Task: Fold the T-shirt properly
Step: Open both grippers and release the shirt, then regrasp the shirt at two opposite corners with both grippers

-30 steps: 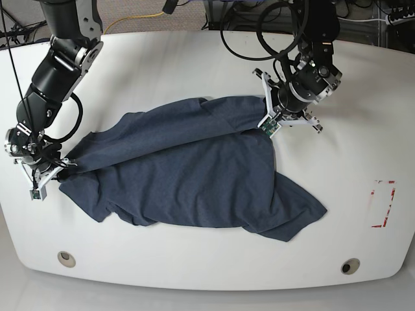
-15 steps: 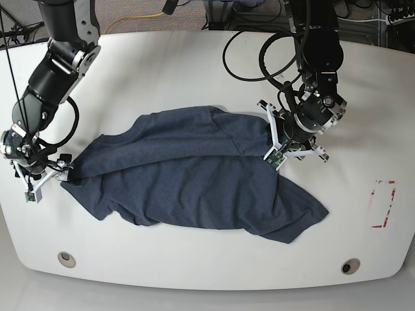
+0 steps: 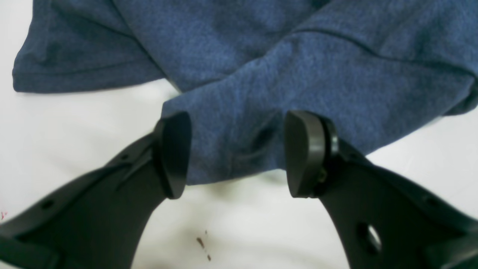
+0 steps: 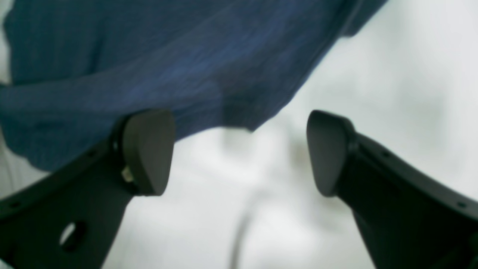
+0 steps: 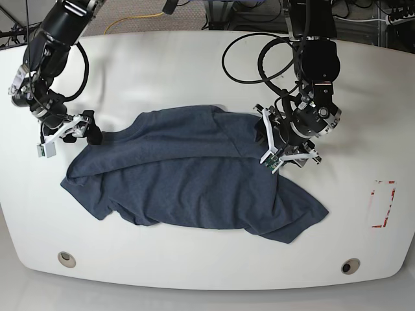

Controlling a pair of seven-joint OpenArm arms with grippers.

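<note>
Nearby, red marks (image 5: 384, 204) on the table (image 5: 194, 58), well clear of the T-shirt (image 5: 194, 175).

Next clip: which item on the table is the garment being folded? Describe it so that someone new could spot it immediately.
Start from the white table that fills the base view; the T-shirt is the wide, rumpled dark navy heathered cloth spread across its middle, between the two arms. Nothing else on the table is fabric: the only other marks are a red-and-white patch near one edge and two small round fittings along the near rim.
</note>
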